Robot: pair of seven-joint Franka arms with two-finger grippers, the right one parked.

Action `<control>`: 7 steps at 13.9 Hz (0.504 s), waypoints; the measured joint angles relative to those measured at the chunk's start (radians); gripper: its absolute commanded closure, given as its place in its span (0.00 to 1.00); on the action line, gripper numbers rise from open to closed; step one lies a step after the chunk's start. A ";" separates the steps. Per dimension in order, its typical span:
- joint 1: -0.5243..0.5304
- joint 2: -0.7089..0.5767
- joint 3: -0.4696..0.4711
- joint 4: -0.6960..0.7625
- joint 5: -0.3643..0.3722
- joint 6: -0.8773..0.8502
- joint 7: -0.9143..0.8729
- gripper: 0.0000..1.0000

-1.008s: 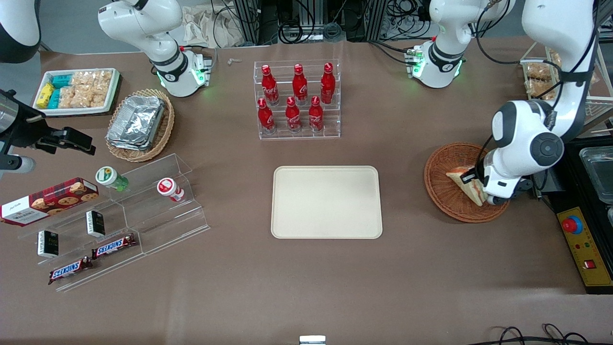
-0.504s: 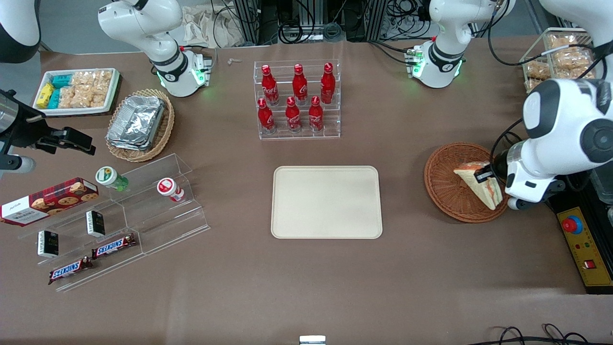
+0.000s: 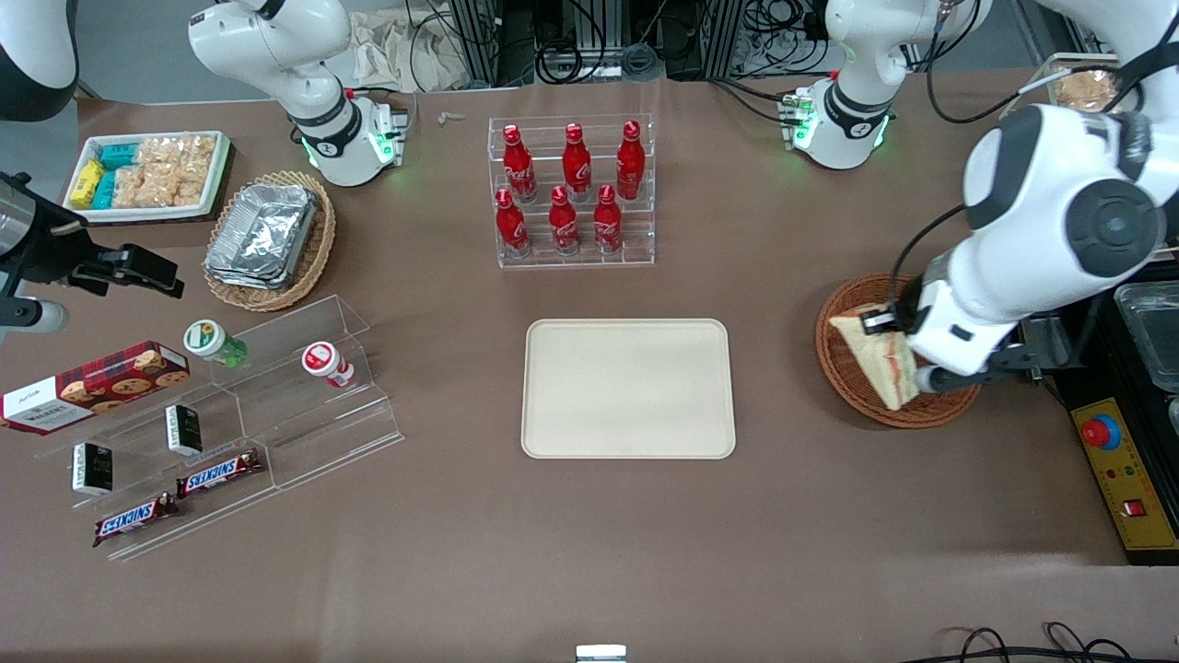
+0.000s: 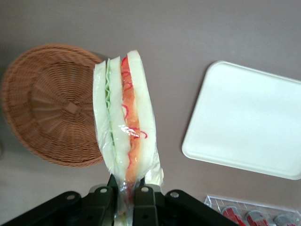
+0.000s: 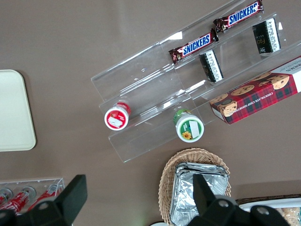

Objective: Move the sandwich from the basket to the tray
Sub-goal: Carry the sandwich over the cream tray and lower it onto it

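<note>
A: Above the basket (image 3: 861, 391), the gripper (image 3: 886, 324) has the sandwich (image 3: 873, 357) pinched at one end, fingers (image 4: 141, 200) clamped on the wrapped edge. Wedge hangs clear of the wicker in the wrist view, filling layers showing along the cut edge.

B: Change from half a second back?

A: Yes. Then the sandwich sat nearer the working arm's end of the basket; now it has shifted toward the tray (image 3: 629, 388) and its tip overhangs the basket rim on the tray's side. A second ago it lay low in the basket with the gripper at it. So lift done, carry begun.

B: Basket empty?

A: Wrist view shows bare weave, nothing else in it (image 4: 51, 103).

B: Tray status?

A: Cream tray bare, well apart from the sandwich, toward the table's middle. Nothing in the way between the two.

B: Risk?

A: My call: grip is on one thin end and film wrap looks slippery, so the wedge could swing or slide out during the sideways move. Placement not yet started.
</note>
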 measured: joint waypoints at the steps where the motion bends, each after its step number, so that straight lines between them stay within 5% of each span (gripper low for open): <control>1: -0.006 0.023 -0.016 0.013 0.000 0.001 0.000 1.00; 7: -0.150 0.145 -0.035 0.028 0.011 0.072 0.006 1.00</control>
